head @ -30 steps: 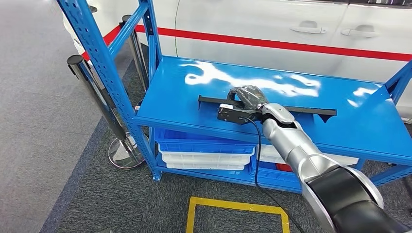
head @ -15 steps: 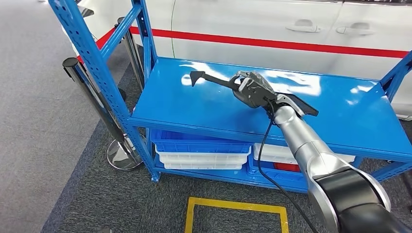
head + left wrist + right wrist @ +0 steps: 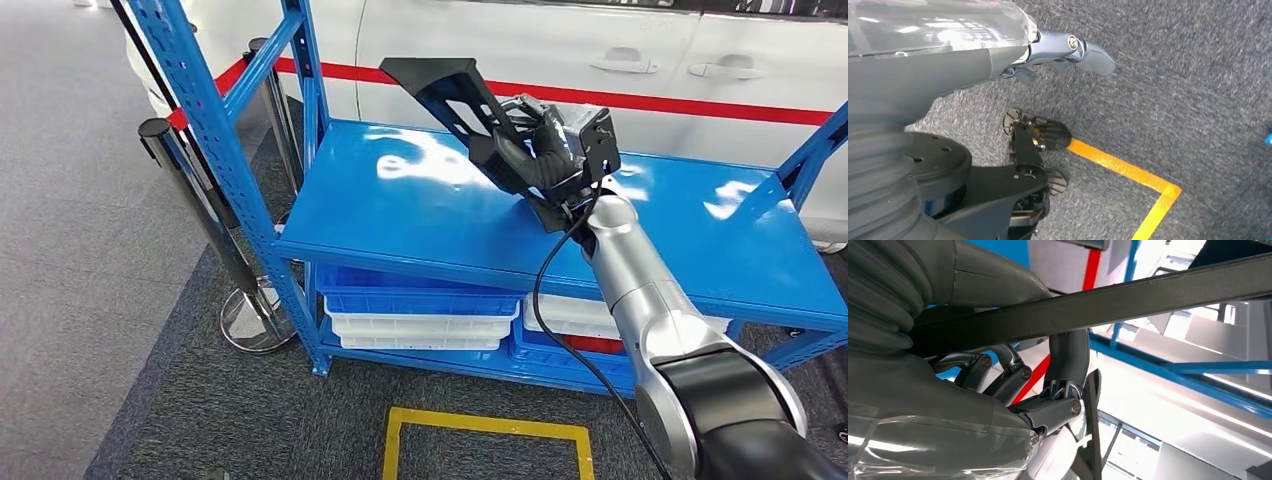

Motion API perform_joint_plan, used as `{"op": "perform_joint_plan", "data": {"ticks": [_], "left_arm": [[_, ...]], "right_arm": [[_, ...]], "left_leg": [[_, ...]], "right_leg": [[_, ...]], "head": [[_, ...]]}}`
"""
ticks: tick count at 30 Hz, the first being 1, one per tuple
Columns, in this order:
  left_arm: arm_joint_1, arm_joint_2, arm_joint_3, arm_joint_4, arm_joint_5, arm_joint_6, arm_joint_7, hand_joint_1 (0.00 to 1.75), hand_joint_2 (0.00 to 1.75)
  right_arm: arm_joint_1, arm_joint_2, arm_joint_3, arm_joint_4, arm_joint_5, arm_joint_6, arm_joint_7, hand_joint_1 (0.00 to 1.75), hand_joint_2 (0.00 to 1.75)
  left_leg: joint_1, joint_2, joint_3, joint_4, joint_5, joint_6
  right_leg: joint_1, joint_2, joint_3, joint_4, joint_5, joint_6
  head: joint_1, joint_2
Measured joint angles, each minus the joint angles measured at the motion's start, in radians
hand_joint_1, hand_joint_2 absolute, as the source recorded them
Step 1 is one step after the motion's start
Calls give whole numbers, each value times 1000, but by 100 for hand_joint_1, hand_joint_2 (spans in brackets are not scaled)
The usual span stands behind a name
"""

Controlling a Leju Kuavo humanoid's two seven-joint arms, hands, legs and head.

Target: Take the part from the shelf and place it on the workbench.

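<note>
Since a second earlier: long black part (image 3: 452, 98) rose from lying flat on blue shelf (image 3: 400, 215) to tilted, clear above it. Right hand (image 3: 545, 150) clamped on part. Left hand (image 3: 1068, 50): held nothing, fingers apart, above grey carpet (image 3: 1188, 90).

The glossy blue metal shelf deck (image 3: 420, 215) lies bare and open from above. A perforated blue steel upright (image 3: 215, 140) and diagonal brace stand at its left end, with black stanchion posts (image 3: 190, 190) just beside them. A white car body behind a red barrier belt closes off the far side. The long black angled part (image 3: 455, 95), held in the right hand (image 3: 545, 150), slants up over the deck's middle.
</note>
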Motion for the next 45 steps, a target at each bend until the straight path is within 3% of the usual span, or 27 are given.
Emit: {"op": "perform_joint_plan", "data": {"ticks": [1,4,5,6,7,9,11,14,16,19,20,21,22,23,25,27,29,31,32,34,35,36,37,40,42,45], "left_arm": [[0,0,0,0,1,1,0,0,175],[1,0,0,0,4,3,1,0,175],[1,0,0,0,6,3,2,0,175],[1,0,0,0,7,3,3,0,175],[1,0,0,0,8,4,3,0,175],[0,-2,0,0,10,4,4,0,175],[-3,-4,0,0,11,4,4,0,175],[-7,-4,0,0,14,3,4,0,175],[-7,-4,0,0,17,2,4,0,175],[-6,-4,0,0,21,2,5,0,175],[-5,-4,0,0,21,2,5,0,175],[-5,-4,0,0,21,3,6,0,175],[-5,-4,-1,0,19,5,8,0,175],[-5,-3,-1,0,18,7,10,0,175],[-7,-3,-2,0,14,11,11,0,175],[-9,-3,-2,0,11,12,12,0,175],[-8,-3,-2,0,11,13,13,0,175],[-10,-3,-3,0,12,15,13,0,175],[-11,-3,-3,0,14,16,13,0,175],[-11,-3,-2,0,21,16,16,0,175],[-10,-3,-2,0,26,16,19,0,175],[-9,-3,-2,0,32,15,22,0,175],[-7,-3,-1,0,38,12,25,0,175],[-4,-4,1,0,58,6,29,0,175],[-2,-4,3,0,64,5,30,0,175],[1,-4,4,0,64,5,29,0,175]], "right_arm": [[3,0,-4,-7,-20,8,6,175,175],[7,0,-15,-16,-89,41,25,175,175],[8,-1,-17,-16,-114,56,32,175,175],[7,-1,-20,-16,-141,72,38,175,175],[4,-2,-23,-16,-170,91,45,175,175],[-4,-3,-31,-16,-233,130,58,175,175],[-9,-2,-35,-17,-293,167,73,175,175],[-7,1,-39,-17,-367,201,94,175,175],[-6,3,-40,-17,-405,216,107,175,175],[3,6,-41,-17,-441,231,120,175,175],[6,7,-41,-18,-452,233,123,175,175],[9,7,-41,-21,-464,233,127,175,175],[12,8,-41,-27,-476,229,133,175,175],[14,8,-41,-35,-488,224,139,175,175],[16,7,-39,-51,-503,213,150,175,175],[18,7,-38,-62,-510,209,155,175,175],[21,6,-38,-71,-513,209,157,175,175],[23,6,-36,-80,-515,207,159,175,175],[25,5,-34,-83,-519,206,161,175,175],[30,2,-29,-85,-531,207,165,175,175],[35,0,-26,-86,-539,208,167,175,175],[39,-2,-23,-88,-546,210,170,175,175],[40,-3,-20,-91,-552,212,171,175,175],[34,-4,-13,-110,-567,215,179,175,175],[30,-4,-7,-119,-572,211,188,175,175],[26,-4,6,-134,-578,196,199,175,175]], "left_leg": [[1,1,-2,-2,4,5],[-1,2,-9,-3,7,10],[-2,2,-10,-2,8,11],[-2,2,-9,-2,8,11],[-3,1,-7,-2,7,10],[-7,1,-4,-3,6,7],[-9,1,-5,-3,5,0],[-9,2,-5,-7,6,-15],[-9,2,-19,24,-18,-25],[-5,2,-104,204,-106,-37],[-4,2,-129,252,-118,-40],[-3,2,-139,268,-111,-42],[-2,2,-129,241,-85,-42],[-1,3,-102,179,-46,-41],[-3,4,-45,53,5,-33],[-6,5,-28,8,11,-23],[-7,3,-29,2,16,-13],[-4,3,-26,-7,22,-1],[-2,3,-25,-12,25,4],[-2,1,-27,-12,26,7],[-2,0,-28,-12,26,7],[-2,-1,-28,-11,26,6],[-2,-2,-28,-10,25,5],[-2,-4,-29,-3,18,-6],[-5,-4,-34,0,16,-16],[-6,-4,-36,2,12,-31]], "right_leg": [[-1,-1,-17,36,-25,5],[-4,-4,-107,232,-120,15],[-5,-4,-125,271,-128,15],[-5,-4,-123,270,-115,13],[-3,-3,-101,226,-85,8],[2,-3,-28,79,-19,-7],[8,-4,12,-11,7,-17],[9,-8,16,-28,11,-27],[2,-13,22,-41,18,-37],[0,-16,21,-44,20,-44],[1,-16,21,-43,19,-45],[1,-16,20,-40,17,-45],[1,-16,20,-37,14,-44],[1,-15,21,-32,11,-43],[2,-14,17,-21,3,-36],[5,-13,10,-15,2,-27],[3,-12,6,-14,2,-17],[0,-11,-4,9,-18,-6],[-2,-10,-24,50,-43,-1],[-6,-9,-88,184,-105,7],[-8,-9,-120,247,-126,10],[-11,-9,-136,274,-125,12],[-13,-9,-131,257,-102,13],[-16,-8,-44,59,-1,11],[-11,-6,-18,-4,12,3],[-11,-6,-17,-9,12,-16]], "head": [[0,0],[0,0],[0,0],[0,0],[0,0],[0,0],[0,0],[0,0],[0,0],[0,0],[0,0],[0,0],[0,0],[0,0],[0,0],[0,0],[0,0],[0,0],[0,0],[0,0],[0,0],[0,0],[0,0],[0,0],[0,0],[0,0]]}}
